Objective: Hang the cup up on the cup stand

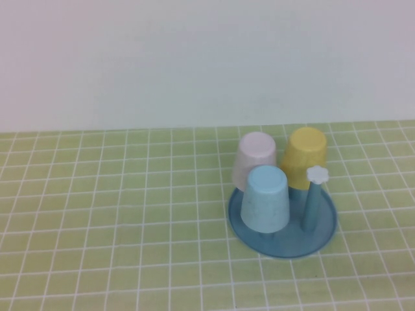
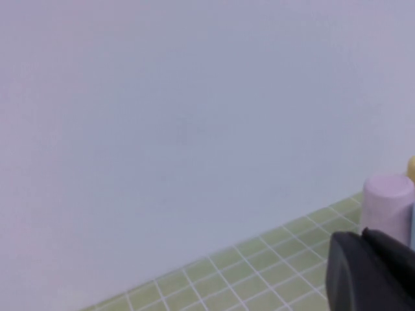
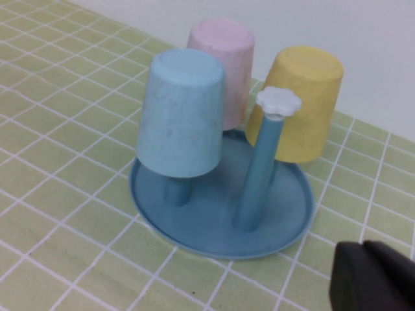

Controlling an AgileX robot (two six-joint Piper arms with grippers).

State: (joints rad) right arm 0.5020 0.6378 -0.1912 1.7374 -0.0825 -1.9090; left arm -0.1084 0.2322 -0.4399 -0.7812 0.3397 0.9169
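Observation:
The light-blue cup sits upside down over a peg at the front left of the round blue cup stand. In the right wrist view the cup hangs on its peg above the stand's tray. A bare blue peg with a white flower cap stands to its right. My right gripper is shut and empty, well above the table. My left gripper is also shut and empty, off to the stand's left and facing the wall. Neither arm shows in the high view.
A pale pink cup and a yellow cup hang upside down on the stand's rear pegs. The green tiled tabletop spreads to the left and front. A plain white wall closes the back.

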